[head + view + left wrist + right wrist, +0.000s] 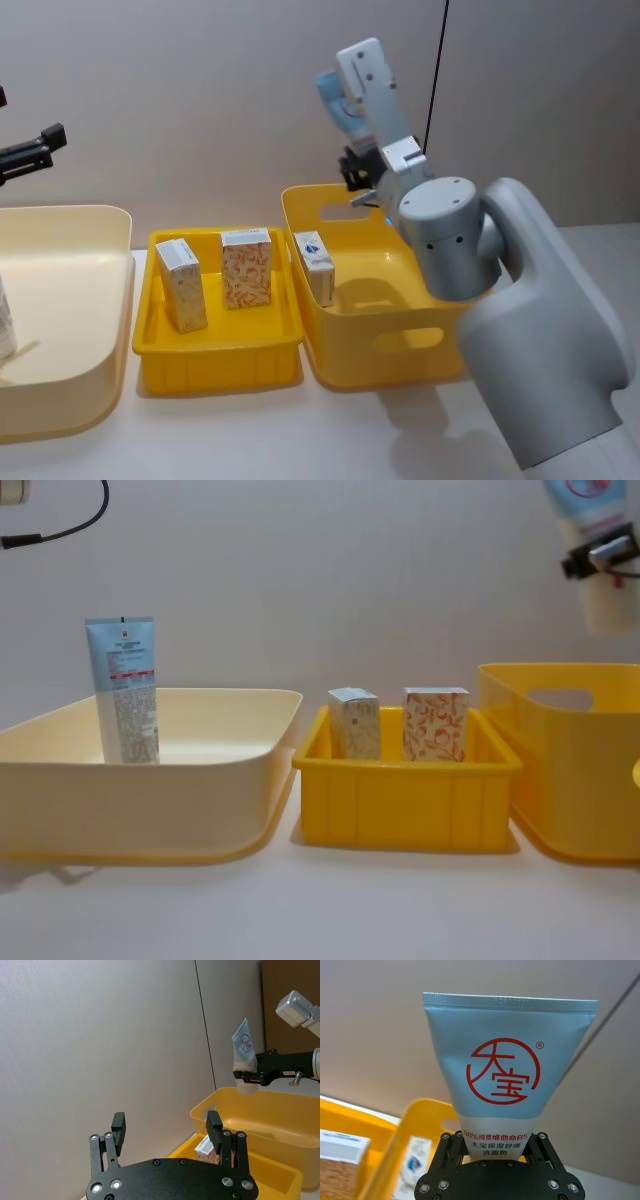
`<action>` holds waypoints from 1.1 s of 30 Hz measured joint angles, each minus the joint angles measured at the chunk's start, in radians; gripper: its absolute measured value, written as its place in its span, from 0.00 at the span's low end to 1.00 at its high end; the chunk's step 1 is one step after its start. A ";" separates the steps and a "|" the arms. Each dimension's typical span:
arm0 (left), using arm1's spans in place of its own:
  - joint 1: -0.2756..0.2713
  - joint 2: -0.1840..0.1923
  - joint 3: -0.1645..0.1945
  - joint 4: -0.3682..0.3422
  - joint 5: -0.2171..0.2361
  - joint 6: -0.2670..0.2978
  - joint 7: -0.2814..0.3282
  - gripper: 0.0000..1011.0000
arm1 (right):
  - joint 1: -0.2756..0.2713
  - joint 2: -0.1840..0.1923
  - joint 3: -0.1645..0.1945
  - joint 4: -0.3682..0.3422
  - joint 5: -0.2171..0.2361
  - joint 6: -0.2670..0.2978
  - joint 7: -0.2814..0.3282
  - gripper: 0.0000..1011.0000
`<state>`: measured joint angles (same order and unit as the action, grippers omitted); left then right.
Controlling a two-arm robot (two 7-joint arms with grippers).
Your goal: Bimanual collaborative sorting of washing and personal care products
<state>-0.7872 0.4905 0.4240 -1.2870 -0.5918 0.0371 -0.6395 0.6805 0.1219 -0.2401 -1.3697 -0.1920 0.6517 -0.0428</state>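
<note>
On the far left, a pale cream tub (150,780) sits on the tabletop (330,910). A blue tube (122,690) stands upright inside it, nearer the front wall. A tall thin tube like that could tip over if the tub gets bumped.

Above that side, the left end effector (165,1132) hangs in the air with its fingers wide apart and nothing in them. It is well away from everything, so it looks safe for now.

Next comes the small yellow bin (220,335). Two little boxes stand in it, a white box (181,285) and an orange-patterned box (246,268), side by side. They stand on their ends, so a knock to the bin could topple them.

On the right is the deep yellow bin (375,300). One small carton (314,265) leans by its left wall.

High above that bin, the right end effector (492,1152) is clamped on the bottom of a tube with a red round logo (505,1070). The tube points up. It is held only by its narrow end, and it is smooth and squishy, so I think it could slip or bend. If let go from this high, it might bounce, land on the carton, or fall over the rim. Coming down too fast could also hit the bin wall.
</note>
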 joint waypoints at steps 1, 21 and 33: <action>0.000 0.000 0.000 0.000 0.000 0.000 0.000 0.99 | -0.002 0.000 0.006 -0.001 -0.005 0.019 -0.009 0.47; 0.000 0.000 0.000 0.000 0.000 0.000 0.000 0.99 | -0.021 0.004 0.056 -0.011 -0.043 0.159 -0.071 0.96; 0.000 0.000 0.000 0.000 0.000 0.000 0.000 0.99 | -0.024 0.005 0.064 -0.012 -0.049 0.180 -0.081 0.99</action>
<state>-0.7872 0.4906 0.4239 -1.2870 -0.5918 0.0371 -0.6395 0.6560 0.1270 -0.1763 -1.3822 -0.2412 0.8321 -0.1236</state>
